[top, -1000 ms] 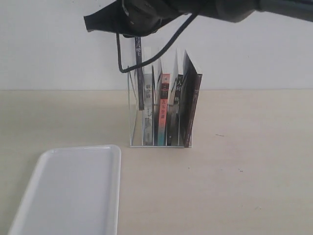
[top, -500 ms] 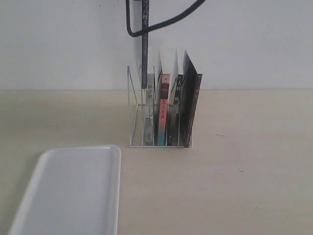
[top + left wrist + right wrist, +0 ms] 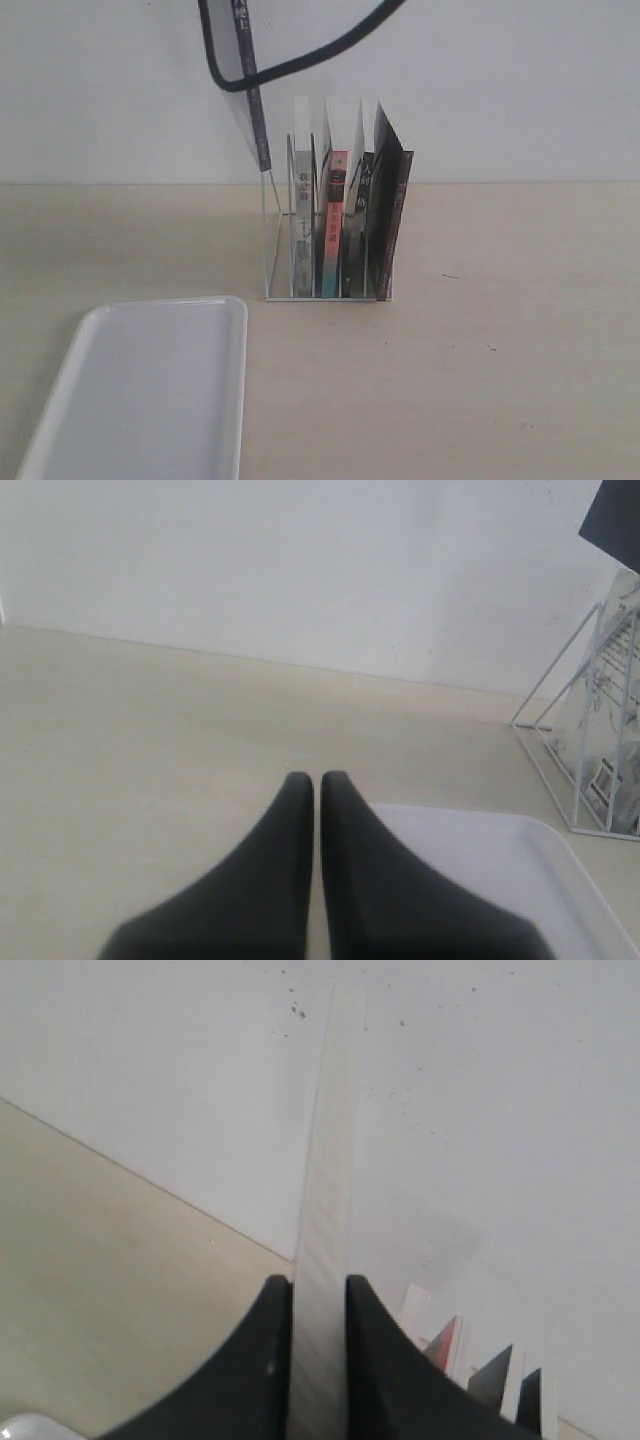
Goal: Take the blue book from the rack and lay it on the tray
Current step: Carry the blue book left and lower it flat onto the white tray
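Right gripper point(image 3: 320, 1285) first: its two black fingers are pinched onto the pale page edge of the blue book point(image 3: 330, 1140), with the book filling the narrow gap between them. Over to the left gripper point(image 3: 317, 780): fingers pressed together, nothing between them, hanging low above the table point(image 3: 500, 350) at the edge of the tray point(image 3: 480, 860). Now the exterior view from the left. The white tray point(image 3: 140, 400) lies flat at the near left, nothing on it. Next along and high up, the blue book point(image 3: 250, 90) hangs spine toward us and tilted, its top running off the upper edge. Its lower end shows right at the top of the leftmost divider of the rack point(image 3: 270, 250), and contact there cannot be told. The gripper itself is out of this view; a black cable point(image 3: 300, 63) loops across in front of the book. Inside the rack the left slot is empty, then a grey-white book point(image 3: 303, 215), the red-and-teal-spined book point(image 3: 333, 215), and the black-covered book point(image 3: 392, 215) leaning at the right end. Bare table beyond.
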Robot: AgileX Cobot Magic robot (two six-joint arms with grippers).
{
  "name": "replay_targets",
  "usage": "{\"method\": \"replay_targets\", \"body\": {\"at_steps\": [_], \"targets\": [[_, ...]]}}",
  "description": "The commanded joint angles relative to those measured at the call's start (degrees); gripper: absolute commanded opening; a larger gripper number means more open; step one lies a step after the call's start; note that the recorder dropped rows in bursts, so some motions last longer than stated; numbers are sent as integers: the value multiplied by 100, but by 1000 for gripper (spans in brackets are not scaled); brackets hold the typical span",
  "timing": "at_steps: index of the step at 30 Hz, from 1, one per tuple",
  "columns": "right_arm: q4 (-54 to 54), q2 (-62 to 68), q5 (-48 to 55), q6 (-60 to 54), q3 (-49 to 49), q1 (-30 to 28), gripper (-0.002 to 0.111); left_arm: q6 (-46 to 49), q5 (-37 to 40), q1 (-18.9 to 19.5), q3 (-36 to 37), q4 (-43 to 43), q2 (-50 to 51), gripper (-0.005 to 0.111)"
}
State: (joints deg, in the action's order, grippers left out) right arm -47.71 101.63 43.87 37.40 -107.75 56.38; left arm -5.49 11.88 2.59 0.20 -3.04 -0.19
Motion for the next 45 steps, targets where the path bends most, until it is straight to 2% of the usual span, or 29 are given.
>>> {"method": "replay_targets", "body": {"at_steps": [1, 6, 10, 18, 24, 31, 37, 45], "targets": [[-201, -183, -296, -339, -30, 168, 0, -43, -41, 20, -20, -59, 19, 4], [50, -181, -296, -908, -30, 424, 0, -43, -41, 20, -20, -59, 19, 4], [460, -181, -296, -1874, -30, 672, 0, -43, -41, 20, -20, -59, 19, 4], [2409, -181, -169, -4696, -19, 755, 0, -43, -41, 20, -20, -59, 19, 4], [3567, -116, 3, -6246, -19, 755, 0, -43, -41, 20, -20, -59, 19, 4], [3753, -101, -577, -6832, 834, 755, 0, -43, -41, 20, -20, -59, 19, 4], [3756, -101, -2157, -6945, 1829, 742, 0, -43, -41, 20, -20, -59, 19, 4], [3744, -101, -3223, -6966, 2630, 529, 0, -43, -41, 20, -20, -59, 19, 4]]}}
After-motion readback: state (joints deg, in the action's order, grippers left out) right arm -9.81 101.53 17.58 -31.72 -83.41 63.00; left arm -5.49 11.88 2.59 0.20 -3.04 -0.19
